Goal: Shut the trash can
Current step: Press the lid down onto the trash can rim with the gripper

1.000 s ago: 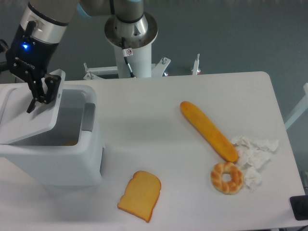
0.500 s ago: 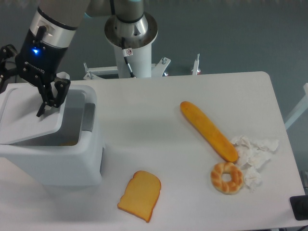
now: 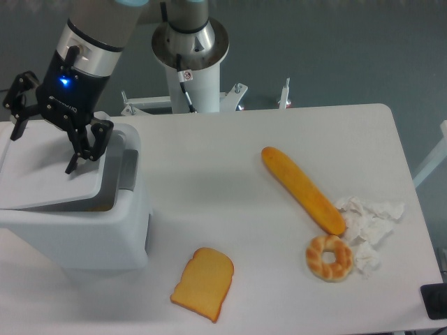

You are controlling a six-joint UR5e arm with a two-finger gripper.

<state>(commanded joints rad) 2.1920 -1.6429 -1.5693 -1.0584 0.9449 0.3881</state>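
Right now your claw [image 3: 43,143] hangs spread wide over the trash can [image 3: 77,209], grasping nothing; one finger [image 3: 19,105] reaches past the left side, the other points down at the lid [image 3: 49,178]. You can see the trash can sitting at the left edge of the white surface [image 3: 230,209], its lid tilted low with a gap at the right rim. A slice of bread [image 3: 203,283], a baguette [image 3: 302,189], a bagel [image 3: 329,257] and crumpled paper [image 3: 370,220] lie well apart from it.

White trash can [image 3: 84,230] with grey latch [image 3: 129,169], black claw [image 3: 43,143], golden-orange baguette [image 3: 302,189], toast [image 3: 203,283], tan striped doughnut [image 3: 329,257].
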